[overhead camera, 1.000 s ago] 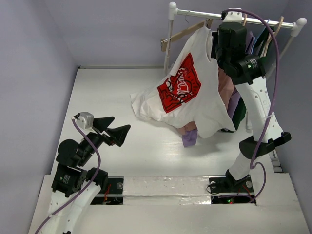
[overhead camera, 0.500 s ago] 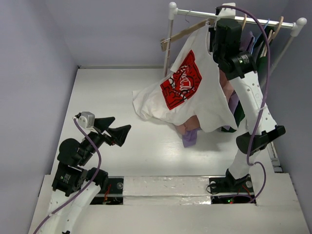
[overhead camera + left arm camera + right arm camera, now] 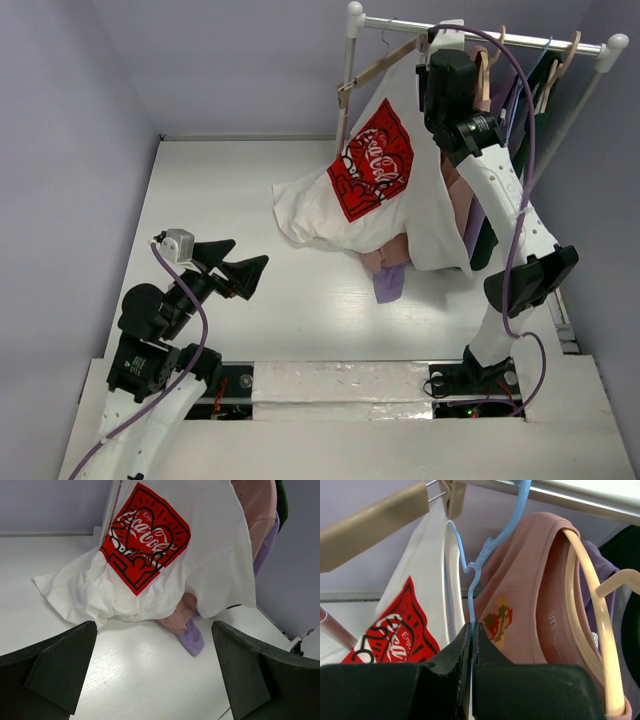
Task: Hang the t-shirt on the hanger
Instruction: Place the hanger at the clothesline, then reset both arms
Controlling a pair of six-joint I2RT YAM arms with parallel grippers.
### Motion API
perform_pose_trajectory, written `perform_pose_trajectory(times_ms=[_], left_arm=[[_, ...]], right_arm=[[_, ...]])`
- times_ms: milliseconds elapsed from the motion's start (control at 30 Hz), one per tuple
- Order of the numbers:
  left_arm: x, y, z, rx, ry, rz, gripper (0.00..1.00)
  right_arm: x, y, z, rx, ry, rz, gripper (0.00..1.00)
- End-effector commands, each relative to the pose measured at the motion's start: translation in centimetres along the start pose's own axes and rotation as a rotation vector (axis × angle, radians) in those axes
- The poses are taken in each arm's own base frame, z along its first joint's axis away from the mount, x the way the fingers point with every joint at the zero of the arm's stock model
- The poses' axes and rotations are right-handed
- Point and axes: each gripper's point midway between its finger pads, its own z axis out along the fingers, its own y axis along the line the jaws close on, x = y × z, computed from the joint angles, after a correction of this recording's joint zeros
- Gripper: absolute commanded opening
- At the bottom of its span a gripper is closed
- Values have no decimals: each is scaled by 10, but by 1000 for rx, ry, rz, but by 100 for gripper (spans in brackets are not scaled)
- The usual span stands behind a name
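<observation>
The white t-shirt (image 3: 400,190) with the red square graphic hangs from the rail end, its lower part resting on the table; it also shows in the left wrist view (image 3: 165,555) and the right wrist view (image 3: 427,580). The light-blue wire hanger (image 3: 479,565) is inside its neck, with its hook over the rail (image 3: 580,495). My right gripper (image 3: 471,626) is shut on the hanger's wire just below the twisted neck. In the top view it is up at the rail (image 3: 447,75). My left gripper (image 3: 245,272) is open and empty, high over the table, left of the shirt.
A pink shirt with a small orange print (image 3: 530,610) hangs on a tan hanger (image 3: 592,620) right behind the blue hanger. A tan wooden hanger (image 3: 375,68) sticks out left. Lilac cloth (image 3: 390,283) and pink cloth lie on the table under the shirt. Dark green garments (image 3: 490,235) hang further right.
My right gripper has come down a little and moved left toward the rail with the hanger. The t-shirt hangs in much the same place. The left arm has not moved.
</observation>
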Motion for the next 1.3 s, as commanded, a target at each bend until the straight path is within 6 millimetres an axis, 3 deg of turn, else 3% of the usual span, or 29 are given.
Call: perform_pose_trajectory(times_ms=[0,300,400,433,500,533,600,633,667,700,733,767,800,833,867,900,967,1000,1100,1133,1200,1233,1267], left_arm=[[-4,0,2,7,-24,7,99],[-6,-1,1,8,-31,6,99],[-6,-1,1,8,-31,6,99],[-5,-1,1,8,-31,6,99],[-6,-1,1,5,-32,6,99],[-6,0,1,4,-33,6,99],[-7,0,0,-1,-40,5,99],[-8,0,-1,-3,-44,6,99],[-9,1,-1,-7,-47,5,99],[-9,2,-1,-12,-49,5,99],[-9,2,-1,-15,-51,3,99],[-9,3,-1,-22,-54,3,99],[-10,4,-1,-24,-53,2,99],[-10,4,-1,-28,-55,2,99],[-11,4,-2,-32,-59,3,99],[-14,4,-3,-36,-69,3,99],[-18,2,-3,-30,-83,-1,99],[-22,2,-4,-33,-93,-6,99],[-32,-3,-1,-24,-98,-18,99],[-35,-5,0,-21,-100,-20,99],[-50,-12,1,-6,-122,-22,99],[-56,-15,0,2,-136,-20,99],[-65,-20,-1,19,-159,-10,99]], right_arm=[[-23,-13,-6,10,-86,64,0],[-17,-17,-15,5,-90,92,0],[-15,-16,-20,-11,-99,124,29],[-22,-21,-29,-17,-118,141,51],[-23,-21,-37,-44,-132,178,69],[-36,-28,-50,-55,-173,211,87],[-32,-27,-59,-89,-185,233,100],[-39,-29,-66,-101,-215,282,100],[-50,-39,-84,-112,-258,317,100],[-41,-36,-87,-135,-252,337,100],[-47,-38,-96,-151,-282,369,100],[-60,-50,-119,-176,-333,421,100],[-62,-48,-129,-220,-355,439,100],[-49,-42,-133,-252,-343,444,100],[-56,-45,-145,-285,-390,477,100],[-69,-49,-177,-375,-455,508,100],[-59,-43,-198,-467,-496,509,100],[-69,-54,-234,-535,-570,559,100],[-53,-59,-269,-625,-602,646,100],[-56,-77,-301,-649,-679,679,100],[-37,-80,-316,-680,-686,720,100],[-35,-92,-343,-719,-743,730,100],[-29,-95,-350,-724,-749,737,100]])
